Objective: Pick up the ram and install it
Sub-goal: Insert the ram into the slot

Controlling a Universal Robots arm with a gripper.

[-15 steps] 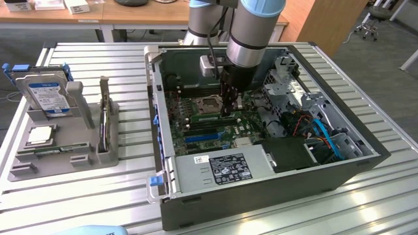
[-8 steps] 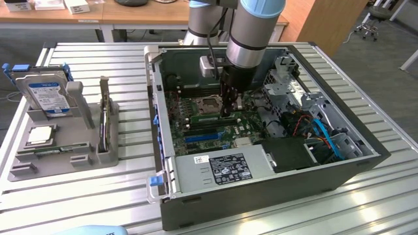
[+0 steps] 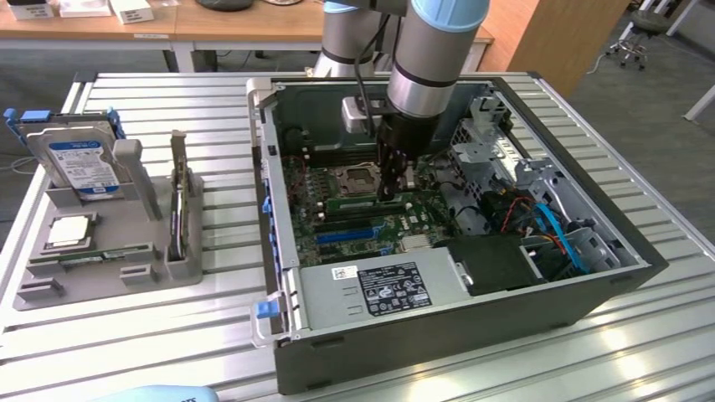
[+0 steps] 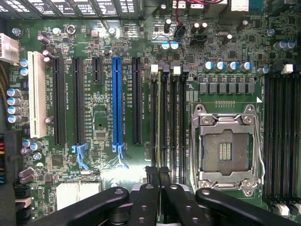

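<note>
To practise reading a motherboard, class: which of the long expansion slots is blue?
The blue slot, second expansion slot counting from the processor socket, beside the short black slot. The others are black, save one white slot farthest from the socket.

Metal table [image 3: 167, 335], glossy motherboard [image 4: 101, 113] — matt gripper [image 4: 158, 173]

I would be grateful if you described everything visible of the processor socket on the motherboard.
The processor socket lies flat on the green motherboard, between two banks of black memory slots. A bright silver metal frame rings a square dark opening with rows of tiny parts at its centre; no chip sits in it. A thin wire lever runs along its edge, seemingly latched down. The tool, shut on the thin ram, reaches down to one neighbouring bank.
</note>
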